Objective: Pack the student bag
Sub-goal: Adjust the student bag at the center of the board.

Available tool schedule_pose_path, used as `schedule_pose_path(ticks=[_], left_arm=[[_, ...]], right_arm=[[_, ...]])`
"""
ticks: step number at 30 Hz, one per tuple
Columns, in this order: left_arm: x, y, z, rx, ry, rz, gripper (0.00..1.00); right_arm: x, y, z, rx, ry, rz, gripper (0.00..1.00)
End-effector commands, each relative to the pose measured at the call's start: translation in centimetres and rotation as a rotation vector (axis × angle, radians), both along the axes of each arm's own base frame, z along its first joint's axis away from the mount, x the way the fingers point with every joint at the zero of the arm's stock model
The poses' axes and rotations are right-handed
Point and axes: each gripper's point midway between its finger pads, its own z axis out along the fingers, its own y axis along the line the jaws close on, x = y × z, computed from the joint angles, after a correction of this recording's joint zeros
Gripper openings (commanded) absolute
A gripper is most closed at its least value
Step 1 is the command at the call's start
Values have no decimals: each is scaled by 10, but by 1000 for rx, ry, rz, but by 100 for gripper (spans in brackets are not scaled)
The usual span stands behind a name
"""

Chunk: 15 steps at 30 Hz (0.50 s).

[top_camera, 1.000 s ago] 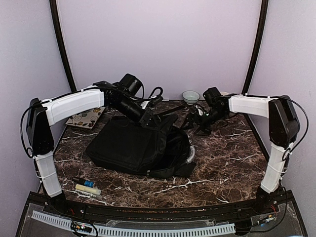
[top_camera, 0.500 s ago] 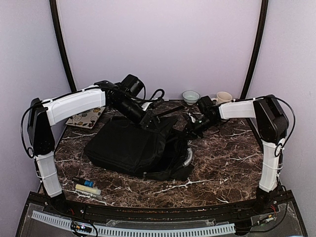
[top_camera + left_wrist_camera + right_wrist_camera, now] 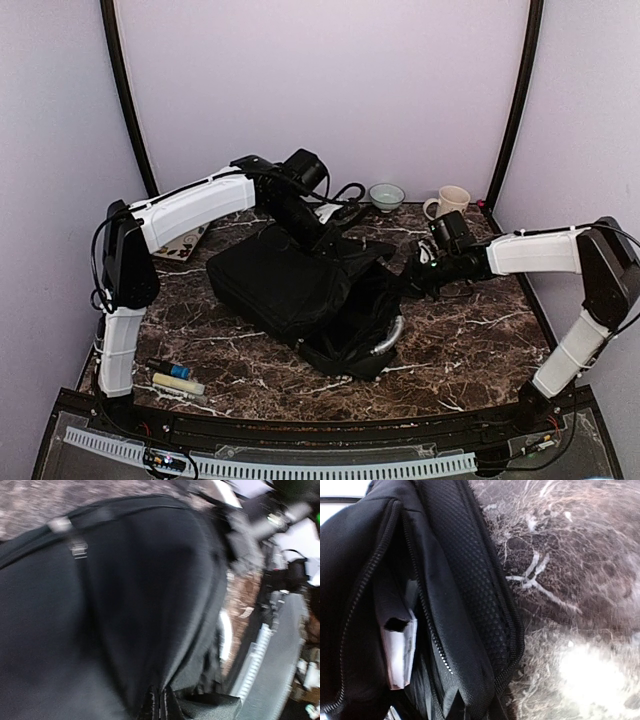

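The student bag (image 3: 290,295), black soft fabric, lies in the middle of the marble table, its grey curved handle (image 3: 393,336) at the near right. My left gripper (image 3: 336,241) is shut on the fabric at the bag's far edge; in the left wrist view the bag (image 3: 115,610) fills the frame and my gripper (image 3: 160,707) pinches a fold of it. My right gripper (image 3: 410,284) is shut on the bag's right edge. In the right wrist view the bag (image 3: 465,590) gapes along its zipper, white paper (image 3: 400,652) shows inside, and my gripper (image 3: 470,712) holds the rim.
A small bowl (image 3: 386,195) and a cream cup (image 3: 452,202) stand at the back wall. A patterned flat item (image 3: 182,241) lies at the far left under the left arm. Two pens or markers (image 3: 176,377) lie near the front left edge.
The right gripper has shut on the bag's right edge and moved slightly toward the front. The left arm has swung right with the fabric, and the bag has shifted rightward.
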Motion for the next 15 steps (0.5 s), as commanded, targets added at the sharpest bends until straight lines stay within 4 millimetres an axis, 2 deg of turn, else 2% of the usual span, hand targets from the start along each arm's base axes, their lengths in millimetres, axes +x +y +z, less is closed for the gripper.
schedule_pose_path(ticks=[1, 3, 6, 8, 12, 15], left_arm=[[72, 47, -2, 243, -309, 175, 0], [86, 64, -3, 327, -367, 239, 0], [88, 66, 4, 330, -375, 255, 0], [78, 56, 14, 266, -345, 222, 3], [55, 46, 30, 196, -304, 180, 19], [44, 54, 43, 176, -289, 200, 31]], right_arm=[[-22, 22, 18, 76, -16, -12, 0], [-21, 30, 19, 71, -29, 30, 0], [-15, 42, 15, 78, -35, 73, 0], [-14, 50, 12, 92, -26, 96, 0], [-11, 57, 11, 95, -23, 111, 1], [-8, 56, 9, 64, -21, 117, 16]])
